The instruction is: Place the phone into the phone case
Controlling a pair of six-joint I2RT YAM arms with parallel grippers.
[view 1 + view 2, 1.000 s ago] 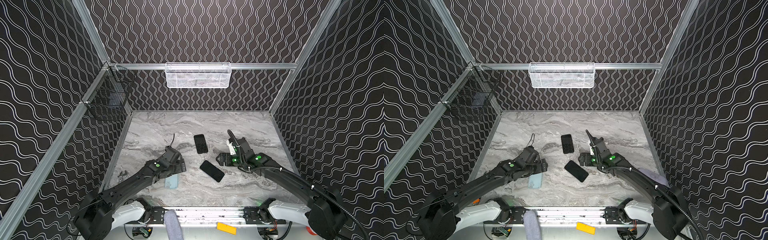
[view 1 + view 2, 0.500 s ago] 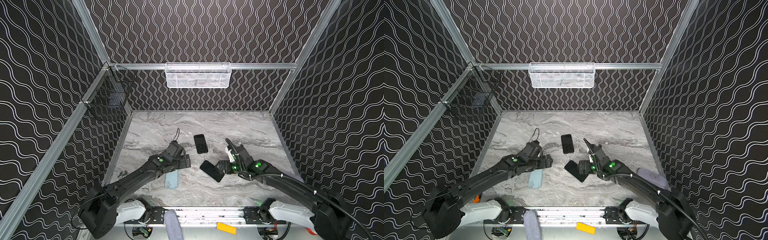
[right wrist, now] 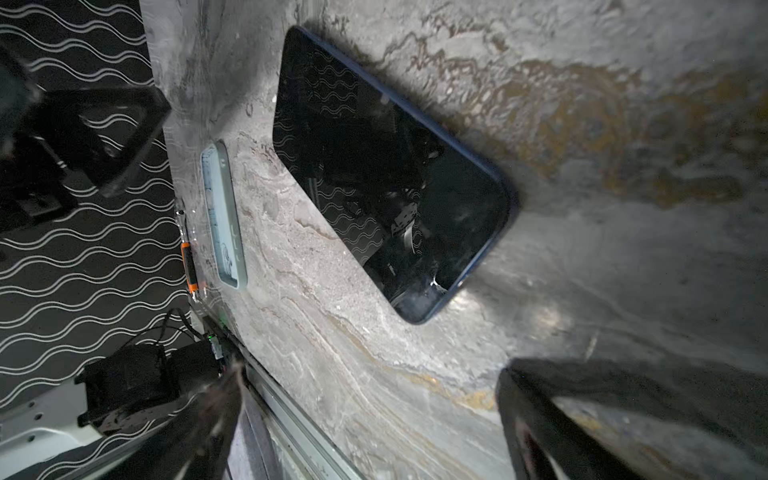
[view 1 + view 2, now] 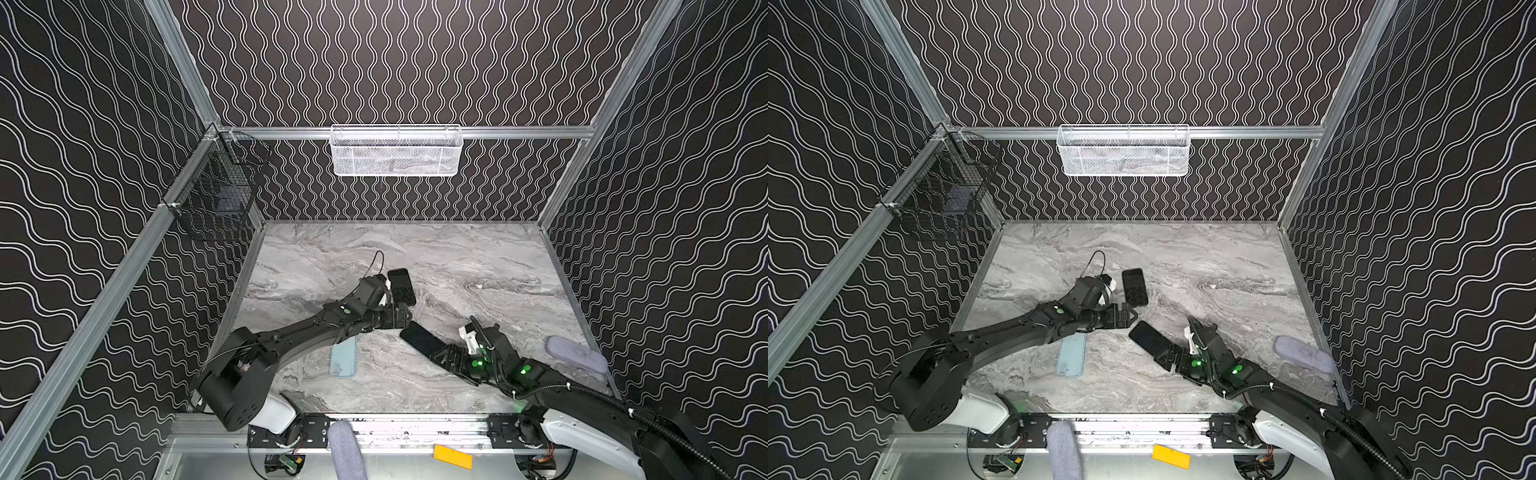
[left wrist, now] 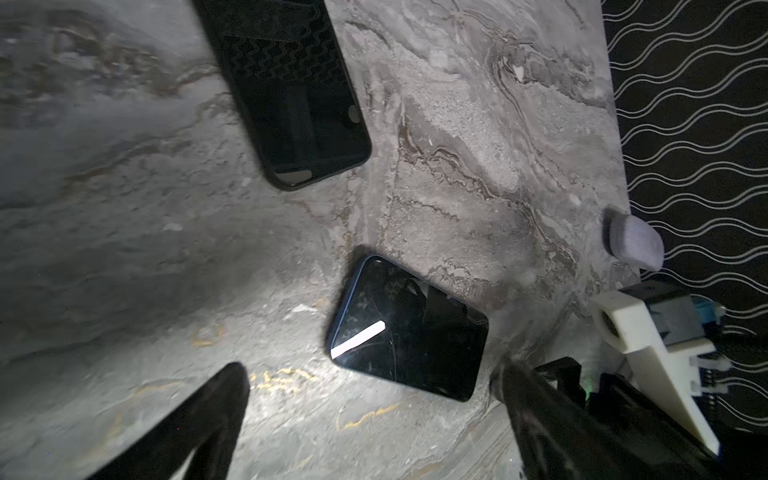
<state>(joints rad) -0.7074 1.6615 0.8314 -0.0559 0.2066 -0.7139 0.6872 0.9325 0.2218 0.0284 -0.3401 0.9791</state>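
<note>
Phone (image 4: 420,341) flat, dark glossy screen, blue rim

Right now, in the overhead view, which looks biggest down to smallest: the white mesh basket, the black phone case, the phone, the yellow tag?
1. The white mesh basket, clearly largest.
2. The black phone case and the phone: they look alike, and each is partly covered, so I won't rank them.
3. The yellow tag, smallest.

Dark phone (image 4: 419,341) lies flat, screen up, apart from pale-blue phone case (image 4: 344,363).
</note>
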